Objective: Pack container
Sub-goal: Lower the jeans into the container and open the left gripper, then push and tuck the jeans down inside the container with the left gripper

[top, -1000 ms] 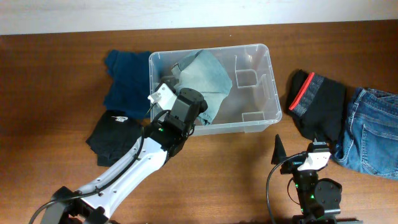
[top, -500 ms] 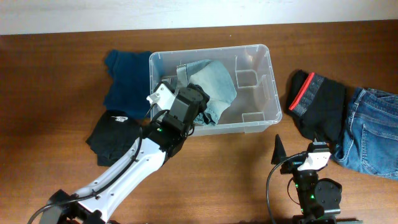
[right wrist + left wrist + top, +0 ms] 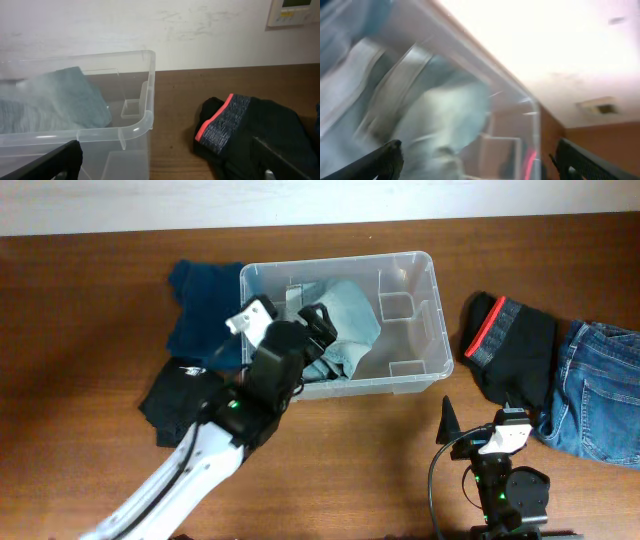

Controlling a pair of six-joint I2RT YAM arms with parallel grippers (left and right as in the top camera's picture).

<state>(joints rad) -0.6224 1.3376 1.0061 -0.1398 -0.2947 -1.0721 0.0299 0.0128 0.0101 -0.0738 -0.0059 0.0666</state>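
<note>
Pale-blue cloth (image 3: 348, 325) lay bunched in the container (image 3: 437, 320), upper centre of the overhead frame. My left claw (image 3: 315, 320) hung over it, spread wide and holding nothing, probably to let it settle. My right claw (image 3: 172, 160) sat open at lower right.

pale blue garment (image 3: 55, 102) lies in the container (image 3: 143, 121).

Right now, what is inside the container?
A pale blue garment fills the left and middle of the container; its right end is bare plastic. Anything beneath the garment or the left gripper is hidden.
</note>
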